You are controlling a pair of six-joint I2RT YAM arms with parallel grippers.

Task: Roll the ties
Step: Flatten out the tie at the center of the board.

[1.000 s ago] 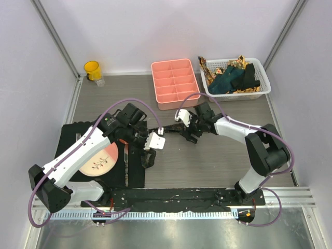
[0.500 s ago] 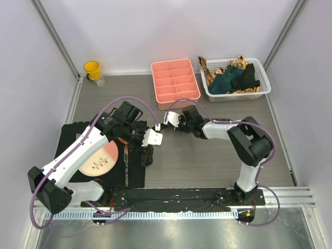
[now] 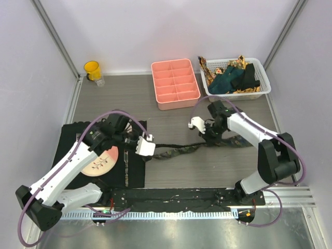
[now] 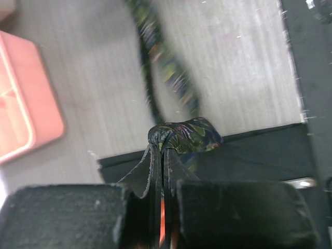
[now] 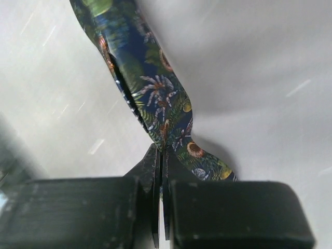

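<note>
Dark patterned tie (image 3: 176,150): hangs slack over the worktop (image 3: 207,171), left pincer (image 4: 162,151) pinching its bunched end, right pincer (image 5: 161,155) pinching the far stretch. We note the right pincer was spread a second ago, with the arms closer together.

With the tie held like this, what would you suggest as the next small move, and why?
Probably the left gripper should lower its end to lay the tie out flat before any rolling: it and the right gripper are both shut on the tie, which hangs slack in two strands between them.
</note>
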